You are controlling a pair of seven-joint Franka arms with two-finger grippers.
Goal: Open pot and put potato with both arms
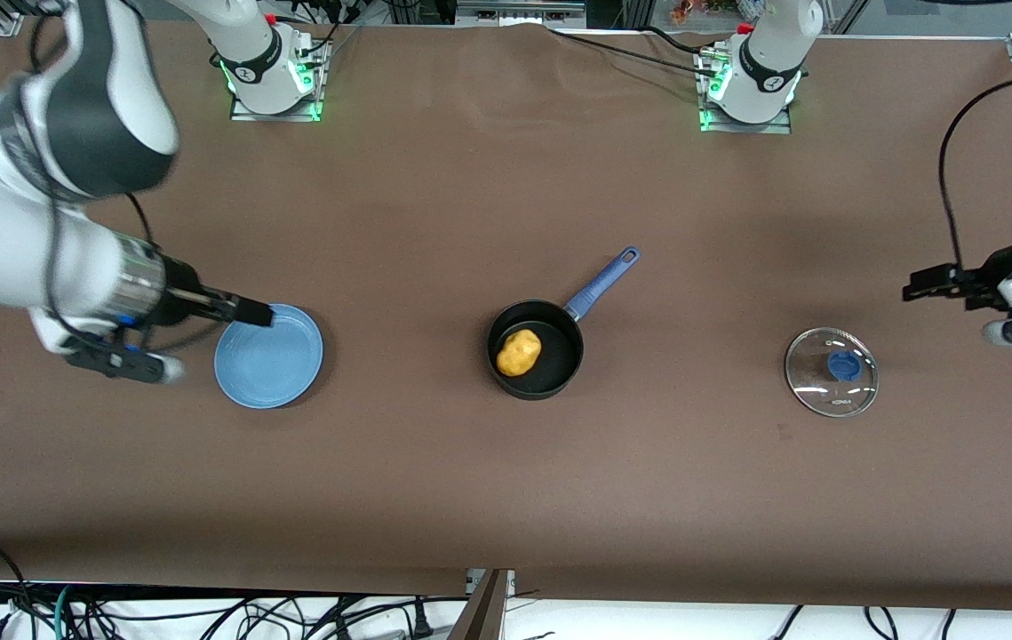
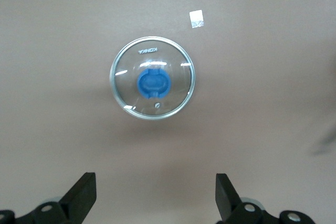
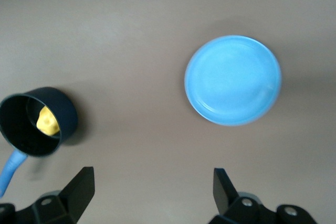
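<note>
The black pot (image 1: 559, 364) with its blue handle (image 1: 603, 278) stands open mid-table, and the yellow potato (image 1: 519, 352) lies inside it. The right wrist view also shows the pot (image 3: 65, 109) with the potato (image 3: 47, 121) in it. The glass lid (image 1: 831, 372) with a blue knob lies flat on the table toward the left arm's end, and shows in the left wrist view (image 2: 178, 85). My left gripper (image 1: 919, 286) is open and empty in the air beside the lid (image 2: 156, 182). My right gripper (image 1: 248, 313) is open and empty over the edge of the blue plate (image 3: 153, 179).
A flat blue plate (image 1: 274, 373) lies toward the right arm's end of the table, also in the right wrist view (image 3: 232, 80). A small white tag (image 2: 196, 19) lies on the brown cloth near the lid. Cables hang along the table's near edge.
</note>
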